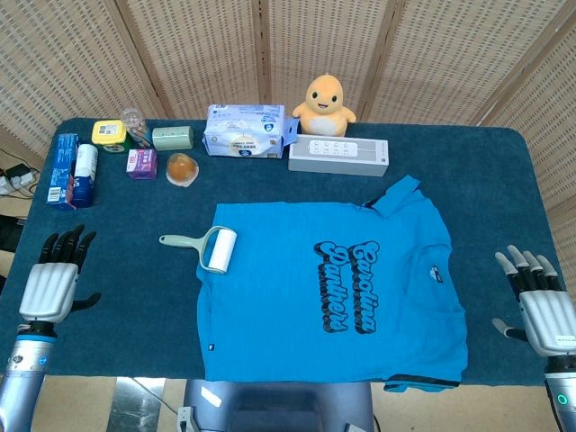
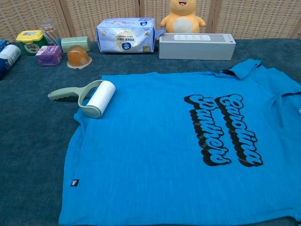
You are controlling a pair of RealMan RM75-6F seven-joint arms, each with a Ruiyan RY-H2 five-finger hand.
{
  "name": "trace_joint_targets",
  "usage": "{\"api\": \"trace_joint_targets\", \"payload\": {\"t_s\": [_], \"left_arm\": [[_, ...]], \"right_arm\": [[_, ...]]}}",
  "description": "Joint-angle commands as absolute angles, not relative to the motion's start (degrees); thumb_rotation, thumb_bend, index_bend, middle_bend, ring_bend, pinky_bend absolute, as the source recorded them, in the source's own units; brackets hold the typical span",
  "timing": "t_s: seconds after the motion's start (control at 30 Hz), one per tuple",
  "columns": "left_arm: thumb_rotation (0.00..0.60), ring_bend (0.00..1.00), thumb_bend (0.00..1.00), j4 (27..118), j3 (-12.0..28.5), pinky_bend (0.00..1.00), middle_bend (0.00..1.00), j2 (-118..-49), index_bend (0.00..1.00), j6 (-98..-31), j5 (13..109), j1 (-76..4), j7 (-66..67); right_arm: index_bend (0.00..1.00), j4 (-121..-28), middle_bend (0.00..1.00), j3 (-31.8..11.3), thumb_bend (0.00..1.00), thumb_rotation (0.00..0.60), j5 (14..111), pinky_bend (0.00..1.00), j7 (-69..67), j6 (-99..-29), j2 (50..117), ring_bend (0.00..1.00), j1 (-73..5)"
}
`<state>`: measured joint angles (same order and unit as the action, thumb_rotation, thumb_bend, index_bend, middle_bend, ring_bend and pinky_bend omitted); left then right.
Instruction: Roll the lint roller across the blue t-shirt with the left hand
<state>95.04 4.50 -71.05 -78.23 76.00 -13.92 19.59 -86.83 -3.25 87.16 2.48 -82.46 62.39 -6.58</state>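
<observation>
A blue t-shirt [image 1: 333,288] [image 2: 160,150] with dark lettering lies flat in the middle of the dark blue table. The lint roller [image 1: 210,247] [image 2: 89,98] rests on the shirt's left edge, its white roll on the cloth and its pale green handle pointing left onto the table. My left hand [image 1: 56,277] hovers at the table's front left, well left of the roller, open with fingers extended and nothing in it. At the front right edge my right hand [image 1: 538,301] is open too, clear of the shirt. The chest view shows neither hand.
Along the back stand a tissue pack [image 1: 248,130], a yellow plush toy [image 1: 324,103], a grey power strip [image 1: 338,156], a green case [image 1: 172,137], a purple box [image 1: 141,163], an orange jelly cup [image 1: 182,168], a yellow-lidded jar [image 1: 110,135] and blue packets [image 1: 72,169].
</observation>
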Motion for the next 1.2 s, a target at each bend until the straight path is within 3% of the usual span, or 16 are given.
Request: {"api": "trace_joint_targets", "payload": {"t_s": [0.03, 0.33, 0.5, 0.6, 0.8, 1.2], "left_arm": [[0.6, 0.0, 0.06, 95.02, 4.46, 0.01, 0.0, -71.06, 0.0, -78.37, 76.16, -13.86, 19.56], [0.6, 0.0, 0.06, 90.11, 5.83, 0.01, 0.0, -71.64, 0.0, -74.18, 79.45, -17.6, 12.03], [0.6, 0.0, 0.07, 85.2, 7.45, 0.01, 0.0, -71.38, 0.0, -63.34, 79.12, -24.1, 3.64], [0.6, 0.0, 0.07, 80.31, 8.18, 0.01, 0.0, -72.53, 0.0, -53.53, 77.94, -29.76, 0.0], [0.6, 0.0, 0.08, 71.36, 8.26, 0.01, 0.0, -77.68, 0.0, -45.79, 79.8, -36.29, -5.41], [0.6, 0.0, 0.1, 62.08, 6.71, 0.01, 0.0, -85.61, 0.0, -41.89, 82.53, -42.23, -11.24]], "right_arm": [[0.03, -86.82, 0.0, -3.33, 0.0, 0.6, 87.03, 0.0, 2.53, -82.53, 62.43, 0.0, -6.55], [0.03, -87.38, 0.0, -3.83, 0.0, 0.6, 86.06, 0.0, 1.96, -82.89, 62.21, 0.0, -6.33], [0.03, -87.76, 0.0, -4.07, 0.0, 0.6, 85.88, 0.0, 1.3, -83.37, 61.82, 0.0, -6.14], [0.03, -87.98, 0.0, -4.2, 0.0, 0.6, 85.67, 0.0, 1.04, -83.49, 61.6, 0.0, -6.05], [0.03, -87.82, 0.0, -4.51, 0.0, 0.6, 84.95, 0.0, 0.43, -83.25, 61.54, 0.0, -6.07], [0.03, -86.72, 0.0, -5.07, 0.0, 0.6, 83.47, 0.0, -1.19, -82.43, 61.65, 0.0, -6.19]]}}
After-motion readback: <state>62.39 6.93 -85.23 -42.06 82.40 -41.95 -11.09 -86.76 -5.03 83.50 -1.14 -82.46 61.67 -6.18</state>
